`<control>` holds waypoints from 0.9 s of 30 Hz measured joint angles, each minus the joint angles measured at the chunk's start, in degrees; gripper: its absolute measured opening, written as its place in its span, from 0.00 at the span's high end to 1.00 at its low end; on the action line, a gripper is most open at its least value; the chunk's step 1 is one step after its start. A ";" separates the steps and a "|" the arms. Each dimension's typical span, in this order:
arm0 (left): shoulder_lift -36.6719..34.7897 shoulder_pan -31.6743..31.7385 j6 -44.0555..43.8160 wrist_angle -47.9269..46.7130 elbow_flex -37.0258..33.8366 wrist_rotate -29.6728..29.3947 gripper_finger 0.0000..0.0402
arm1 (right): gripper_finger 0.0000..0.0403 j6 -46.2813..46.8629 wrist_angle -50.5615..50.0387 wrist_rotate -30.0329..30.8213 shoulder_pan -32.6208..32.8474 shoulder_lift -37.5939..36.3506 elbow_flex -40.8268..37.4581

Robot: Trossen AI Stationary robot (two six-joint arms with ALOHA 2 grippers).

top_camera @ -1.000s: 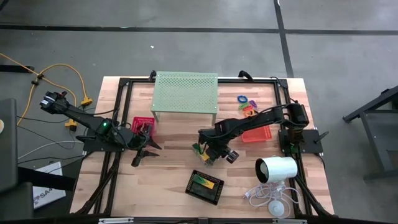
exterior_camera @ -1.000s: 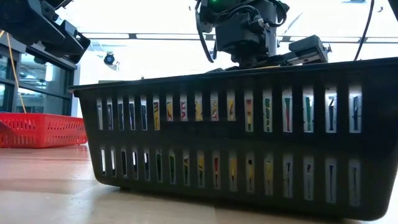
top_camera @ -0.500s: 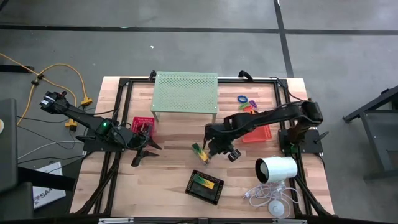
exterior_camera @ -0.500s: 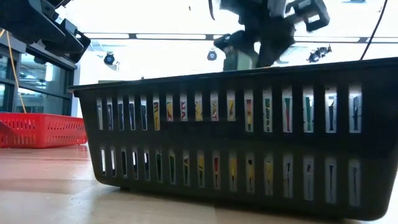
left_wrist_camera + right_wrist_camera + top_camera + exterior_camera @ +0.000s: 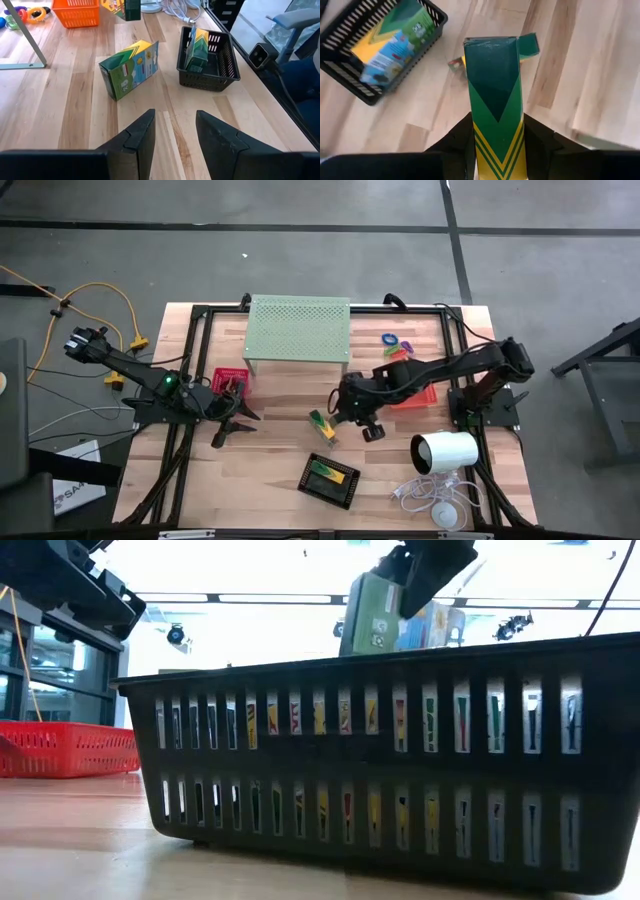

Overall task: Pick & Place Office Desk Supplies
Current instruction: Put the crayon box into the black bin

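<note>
Two arms reach over the wooden table (image 5: 280, 450), and we take the black tray (image 5: 329, 479) near its front edge as our landmark. The right gripper (image 5: 497, 137) hangs above the table just behind the tray, its fingers clamped on a green-and-yellow box (image 5: 495, 100) — the box stands out lengthwise from between them. In the low view that same box shows above the tray's rim, tilted and clear of it. A second box (image 5: 131, 67) of the same colours lies on the wood just behind the tray, apart from it, and a third (image 5: 196, 47) sits inside the tray, leaning along one wall.

The left gripper (image 5: 172, 137) waits well off to the tray's left, beside the red tray (image 5: 230, 380); its fingers stand parted with bare wood between them, holding nothing. Beyond the black tray to the right rear sits an orange tray (image 5: 412, 395), with small coloured rings (image 5: 393, 342) farther back still. The pale green stand (image 5: 298, 330) occupies the rear middle — straight back from the black tray.
</note>
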 joint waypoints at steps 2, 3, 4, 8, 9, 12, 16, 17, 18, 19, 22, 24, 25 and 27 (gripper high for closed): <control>0.00 0.00 0.00 -0.02 0.00 -0.04 0.66 | 0.73 3.29 0.12 -0.02 0.68 0.02 0.00; 0.00 0.01 0.00 0.00 0.00 -0.05 0.66 | 0.73 5.04 0.39 -0.04 0.95 0.02 0.00; 0.00 0.00 0.00 0.03 0.00 -0.04 0.66 | 0.73 6.72 0.79 -0.02 1.22 0.02 0.00; 0.00 0.02 0.00 0.07 0.00 -0.04 0.66 | 0.73 13.17 2.05 0.04 2.25 0.02 0.07; 0.00 0.00 0.00 0.06 0.00 -0.04 0.66 | 0.73 14.69 1.83 0.08 2.54 0.02 0.45; 0.00 0.01 0.00 0.08 0.00 -0.02 0.66 | 0.73 19.35 2.35 1.04 3.34 0.02 1.77; 0.00 0.02 0.00 0.07 0.00 -0.02 0.66 | 0.73 24.13 2.27 4.00 4.54 0.02 3.80; 0.00 0.02 0.00 0.05 0.00 -0.02 0.66 | 0.73 25.23 2.39 4.74 4.86 0.02 4.27; 0.00 0.00 0.00 0.07 0.00 -0.02 0.66 | 0.73 26.27 2.40 5.48 5.22 0.02 4.72; 0.00 0.02 0.00 0.07 0.00 -0.02 0.66 | 0.73 27.29 2.44 6.07 5.58 0.02 5.01; 0.00 0.00 0.00 0.06 0.00 0.00 0.66 | 0.73 30.07 3.61 7.33 6.43 0.05 5.20; 0.00 0.00 0.00 0.06 0.00 0.01 0.66 | 0.73 32.14 4.51 7.54 6.88 0.09 5.20; 0.00 0.01 0.00 0.06 0.00 0.01 0.66 | 0.73 33.14 4.84 7.52 7.10 0.10 5.20; 0.00 0.00 0.00 0.05 0.00 0.01 0.66 | 0.73 34.97 6.24 7.42 7.40 0.52 5.21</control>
